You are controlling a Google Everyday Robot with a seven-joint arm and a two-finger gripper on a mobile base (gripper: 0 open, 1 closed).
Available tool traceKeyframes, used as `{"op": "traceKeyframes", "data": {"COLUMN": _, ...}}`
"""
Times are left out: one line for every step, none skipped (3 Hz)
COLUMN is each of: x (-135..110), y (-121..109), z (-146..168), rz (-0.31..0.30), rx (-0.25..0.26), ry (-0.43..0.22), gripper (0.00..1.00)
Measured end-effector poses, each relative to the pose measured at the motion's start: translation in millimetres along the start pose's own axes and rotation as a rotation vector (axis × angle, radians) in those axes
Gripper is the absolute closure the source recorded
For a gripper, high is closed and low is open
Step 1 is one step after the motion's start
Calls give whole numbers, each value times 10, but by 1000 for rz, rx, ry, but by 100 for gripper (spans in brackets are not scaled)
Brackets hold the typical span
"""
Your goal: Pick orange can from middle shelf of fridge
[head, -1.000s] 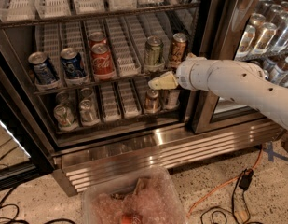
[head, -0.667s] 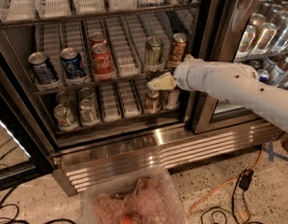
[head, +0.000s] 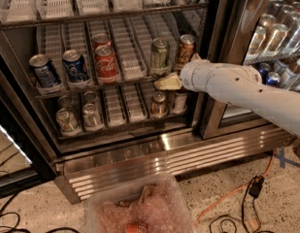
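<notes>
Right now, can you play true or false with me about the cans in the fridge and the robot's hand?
1. The orange can stands on the middle shelf, just right of the green can. True.
2. The gripper is lifting the orange can. False: it sits lower, by the shelf's front edge under the green can.
3. Two blue cans stand at the shelf's left end. True.
4. The red cola can is right of the green can. False: it is left of it.

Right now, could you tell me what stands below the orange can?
On the lower rack under the orange can stands a silvery can; its top is hidden by the arm, whose gripper is at the middle shelf edge.
</notes>
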State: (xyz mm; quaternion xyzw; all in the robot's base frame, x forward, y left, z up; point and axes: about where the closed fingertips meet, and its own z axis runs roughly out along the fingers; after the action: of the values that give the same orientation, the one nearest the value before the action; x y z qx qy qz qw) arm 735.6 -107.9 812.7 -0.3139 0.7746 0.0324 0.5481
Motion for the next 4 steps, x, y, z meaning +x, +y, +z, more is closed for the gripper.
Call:
{"op": "traceKeyframes", "data": {"x": -45, "y": -112, "z": 50, "rz": 12, "rx": 38, "ry": -26, "gripper": 18}}
{"op": "traceKeyframes", "data": {"x": -17, "y": -286, "z": 64, "rz": 109, "rx": 95, "ry": -69, "gripper": 19}}
{"op": "traceKeyframes", "data": {"x": 9, "y": -352, "z": 74, "rz": 178, "rx": 129, "ry": -98, "gripper": 16}}
{"op": "traceKeyframes", "data": {"x": 15, "y": -381, "z": 94, "rz": 212, "rx": 158, "ry": -119, "gripper": 14}}
